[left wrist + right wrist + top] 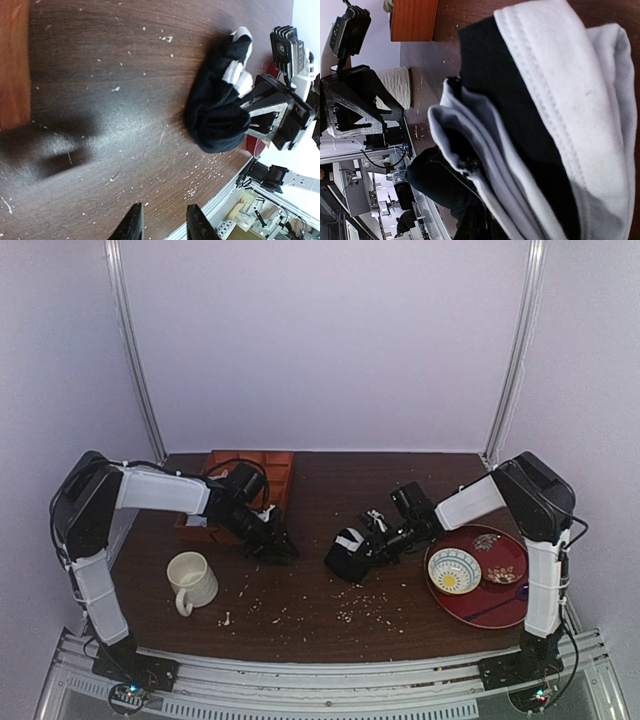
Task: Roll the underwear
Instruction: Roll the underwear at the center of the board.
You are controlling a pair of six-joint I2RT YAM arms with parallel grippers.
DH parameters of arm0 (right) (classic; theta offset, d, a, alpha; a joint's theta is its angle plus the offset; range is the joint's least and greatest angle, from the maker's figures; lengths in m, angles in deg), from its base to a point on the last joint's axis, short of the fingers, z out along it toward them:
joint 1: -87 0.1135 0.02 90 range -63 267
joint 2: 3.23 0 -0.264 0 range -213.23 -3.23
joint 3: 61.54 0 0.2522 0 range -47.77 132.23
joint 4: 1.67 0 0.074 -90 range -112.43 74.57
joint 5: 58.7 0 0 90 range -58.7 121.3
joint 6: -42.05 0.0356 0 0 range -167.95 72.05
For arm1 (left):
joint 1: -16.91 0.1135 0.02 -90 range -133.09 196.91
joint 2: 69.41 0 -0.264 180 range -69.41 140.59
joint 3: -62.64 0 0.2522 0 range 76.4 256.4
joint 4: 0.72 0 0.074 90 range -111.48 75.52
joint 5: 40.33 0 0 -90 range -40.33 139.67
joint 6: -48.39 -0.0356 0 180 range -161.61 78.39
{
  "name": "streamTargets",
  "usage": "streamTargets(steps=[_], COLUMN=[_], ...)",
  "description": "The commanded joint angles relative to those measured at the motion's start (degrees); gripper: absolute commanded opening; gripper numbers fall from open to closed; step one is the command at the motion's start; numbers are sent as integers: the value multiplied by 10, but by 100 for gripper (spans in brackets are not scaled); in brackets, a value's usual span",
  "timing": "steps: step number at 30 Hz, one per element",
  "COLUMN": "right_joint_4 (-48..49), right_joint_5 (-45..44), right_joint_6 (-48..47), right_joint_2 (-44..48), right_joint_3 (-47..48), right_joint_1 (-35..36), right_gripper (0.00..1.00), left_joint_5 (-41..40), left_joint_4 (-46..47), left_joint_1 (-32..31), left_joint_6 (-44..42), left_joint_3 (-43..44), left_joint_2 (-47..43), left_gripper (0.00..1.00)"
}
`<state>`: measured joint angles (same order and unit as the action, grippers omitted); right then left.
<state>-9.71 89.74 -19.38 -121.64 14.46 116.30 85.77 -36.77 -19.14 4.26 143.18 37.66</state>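
Each wrist view shows white edging; right claw point(372, 548) pinches underwear point(350, 554), left claw point(280, 545) agape.

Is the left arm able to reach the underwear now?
Probably yes. Between the left gripper and the underwear lies only bare, crumb-dusted table. But the right gripper is shut on the bundle, so only its near side is free.

underwear point(349, 553): black, white edging | mug point(192, 580): cream | tray point(505, 607): red | table point(330, 490): dark brown
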Motion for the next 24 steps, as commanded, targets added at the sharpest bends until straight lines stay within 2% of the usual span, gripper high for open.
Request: streamTargets(steps=[1, 17, 24], right_joint_4=[-91, -214, -236], right_joint_5=[-43, -69, -65], right_joint_6=[-47, -113, -121], right_joint_2=[-25, -66, -83], right_joint_3=[29, 154, 187], right_joint_1=[32, 92, 103], right_gripper=[0, 0, 0], left_joint_5=[10, 12, 9], left_joint_4=[21, 75, 139], left_joint_1=[0, -32, -41], left_joint_6=[-14, -77, -93], left_joint_3=[12, -24, -63], left_joint_2=[1, 2, -19], left_gripper=[41, 45, 46])
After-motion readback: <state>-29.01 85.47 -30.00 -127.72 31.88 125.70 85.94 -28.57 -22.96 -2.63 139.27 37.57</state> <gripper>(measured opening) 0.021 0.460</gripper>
